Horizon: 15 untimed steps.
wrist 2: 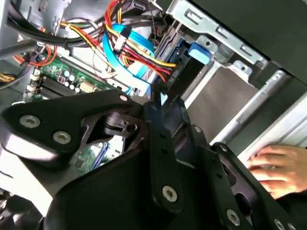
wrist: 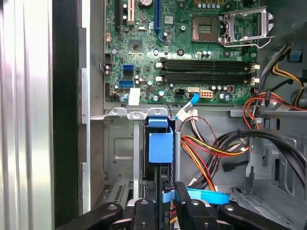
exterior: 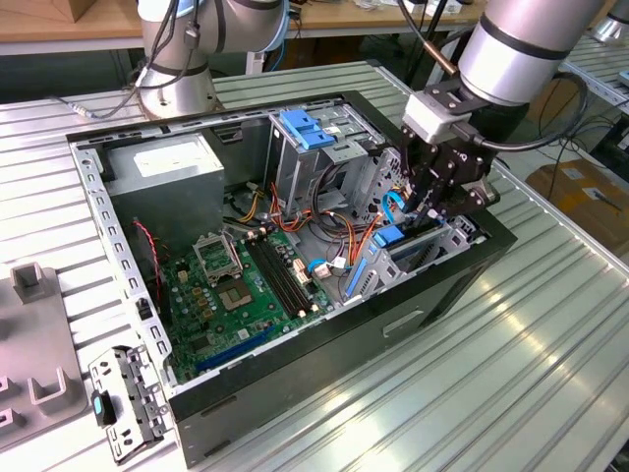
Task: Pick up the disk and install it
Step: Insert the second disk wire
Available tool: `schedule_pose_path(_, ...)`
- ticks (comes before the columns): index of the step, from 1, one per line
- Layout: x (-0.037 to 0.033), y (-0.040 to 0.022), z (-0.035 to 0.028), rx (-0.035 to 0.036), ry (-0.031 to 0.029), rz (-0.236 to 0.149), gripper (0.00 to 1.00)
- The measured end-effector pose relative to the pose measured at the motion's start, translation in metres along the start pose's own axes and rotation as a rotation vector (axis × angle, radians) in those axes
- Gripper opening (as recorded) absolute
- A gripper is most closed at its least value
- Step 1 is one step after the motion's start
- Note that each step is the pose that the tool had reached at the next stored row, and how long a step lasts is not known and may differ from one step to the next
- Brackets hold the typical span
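Starting at the exterior view's left, the bench (exterior: 550, 324) carries an open case (exterior: 295, 393) lying on its side, with the motherboard (exterior: 246, 285) exposed. Further right a blue bracket (exterior: 307, 130) sits on top of the drive cage. At the far right the arm reaches down into the case's front corner, with the pincer (exterior: 432, 192) low among the cables (wrist: 206, 158).

I judge the step in hand to be the install itself, with the pickup already done. In the first wrist view the disk (wrist: 159, 143) stands on edge inside the metal bay, between the bay's walls. The pincer (wrist: 165, 203) appears pressed onto its near edge, a finger (wrist: 144, 211) on either side. It does not look fully seated, though how deep it sits cannot be told.

Seating it calls for a straight push along the bay, with the rails kept square to the guides. The orange and black cables just beside the bay must also stay out of its path.

From here the disk shows as a thin dark slab with a bright blue plastic rail and tab on its edge. The second wrist view shows the same slab (wrist 2: 184, 76) slanting into the bay, the pincer (wrist 2: 160, 112) at its near end. A person's hand (wrist 2: 276, 165) rests at the case's outer side.
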State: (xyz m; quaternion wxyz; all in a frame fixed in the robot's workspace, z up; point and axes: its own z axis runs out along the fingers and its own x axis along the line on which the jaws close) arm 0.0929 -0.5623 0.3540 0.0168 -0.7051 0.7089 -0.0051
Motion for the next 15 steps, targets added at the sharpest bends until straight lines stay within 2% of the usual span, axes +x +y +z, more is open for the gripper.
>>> schedule_pose_path(2, -0.0001, -0.0002, -0.0056, 0.0000, 0.0001, 0.000, 0.30)
schedule_pose_path(5, -0.0001, -0.0002, -0.0061, 0.0000, -0.0001, 0.000, 0.28)
schedule_pose_path(8, -0.0001, -0.0002, -0.0062, 0.0000, 0.0001, 0.000, 0.11)
schedule_pose_path(15, -0.0001, -0.0003, -0.0063, 0.0000, 0.0000, 0.000, 0.11)
